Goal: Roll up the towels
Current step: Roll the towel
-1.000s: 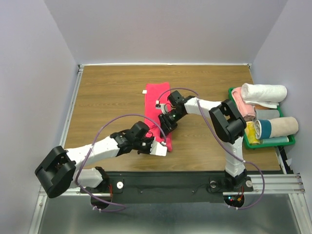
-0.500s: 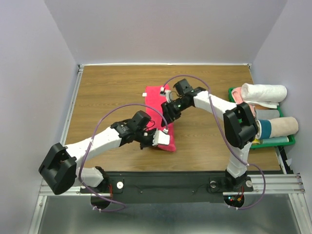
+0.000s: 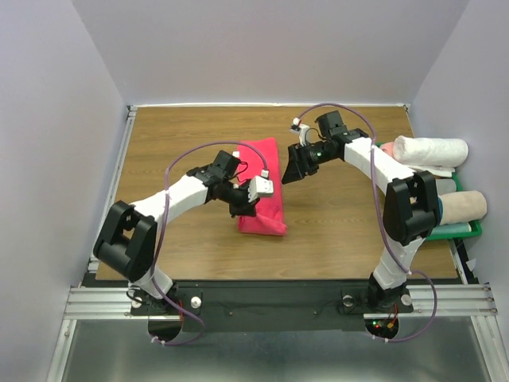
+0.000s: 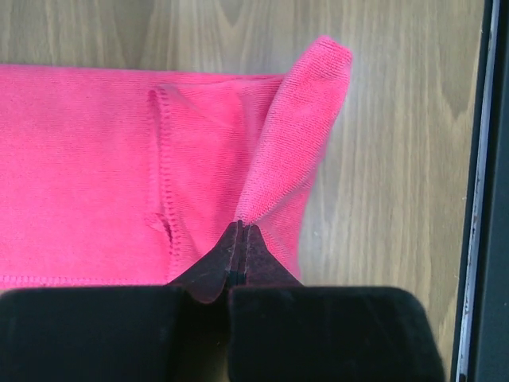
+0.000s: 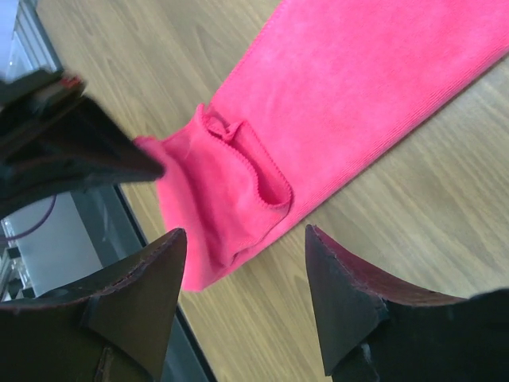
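Note:
The bright pinkish-red towel (image 3: 265,159) lies mid-table, its near end doubled into a loose fold. My left gripper (image 3: 243,205) is shut on a pinched ridge of that near end; in the left wrist view its fingertips (image 4: 241,232) meet on the cloth (image 4: 111,167), and a corner flap stands up to the right. My right gripper (image 3: 293,170) is open and empty, hovering just right of the towel. In the right wrist view its fingers (image 5: 151,270) spread wide above the folded end of the towel (image 5: 366,87). A white tag shows at the towel's left edge.
A green bin (image 3: 386,148) at the right edge holds several rolled towels, among them a white one (image 3: 433,150) and a beige one (image 3: 463,205). The black rail (image 4: 489,199) runs along the table's near edge. The left gripper's body (image 5: 64,151) shows at left in the right wrist view.
My left gripper has carried the towel's near end away from the front edge, doubling it over. My right gripper has left the towel and moved back and right, and is now open.

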`<act>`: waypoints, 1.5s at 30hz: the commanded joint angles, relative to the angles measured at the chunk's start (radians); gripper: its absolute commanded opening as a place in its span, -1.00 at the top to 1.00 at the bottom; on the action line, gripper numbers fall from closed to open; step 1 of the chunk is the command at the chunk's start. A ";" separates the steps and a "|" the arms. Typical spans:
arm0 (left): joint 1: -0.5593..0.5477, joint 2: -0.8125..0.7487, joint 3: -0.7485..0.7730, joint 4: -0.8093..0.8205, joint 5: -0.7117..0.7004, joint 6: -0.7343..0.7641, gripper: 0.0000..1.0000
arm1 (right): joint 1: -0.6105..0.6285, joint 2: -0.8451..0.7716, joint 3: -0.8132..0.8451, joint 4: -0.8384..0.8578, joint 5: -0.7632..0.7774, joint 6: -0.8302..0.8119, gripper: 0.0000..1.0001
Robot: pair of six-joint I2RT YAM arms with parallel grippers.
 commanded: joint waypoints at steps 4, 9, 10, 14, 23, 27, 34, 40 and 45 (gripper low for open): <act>0.090 0.138 0.138 -0.015 0.087 -0.022 1.00 | 0.006 -0.091 -0.018 -0.019 -0.061 -0.021 -0.25; 0.147 0.220 0.187 0.018 0.110 -0.050 1.00 | 0.006 -0.068 -0.013 -0.018 -0.111 0.005 -0.16; 0.149 0.229 0.188 0.028 0.107 -0.051 1.00 | 0.006 -0.063 -0.012 -0.018 -0.123 0.013 -0.14; 0.149 0.251 0.187 0.062 0.105 -0.068 1.00 | 0.010 -0.011 -0.001 -0.007 -0.201 0.057 -0.07; 0.153 0.297 0.182 0.127 0.085 -0.099 1.00 | 0.085 0.092 -0.053 0.120 -0.191 0.192 0.07; 0.161 0.315 0.190 0.134 0.078 -0.116 1.00 | 0.104 0.135 -0.082 0.162 -0.153 0.206 0.12; 0.162 0.283 0.162 0.151 0.047 -0.126 0.58 | 0.127 0.243 -0.113 0.183 -0.025 0.163 0.24; 0.162 0.019 -0.003 0.185 -0.100 -0.060 -0.15 | 0.136 0.273 -0.104 0.185 0.041 0.142 0.25; 0.017 -0.208 -0.163 0.235 -0.322 0.110 -0.50 | 0.150 0.279 -0.090 0.182 0.090 0.140 0.25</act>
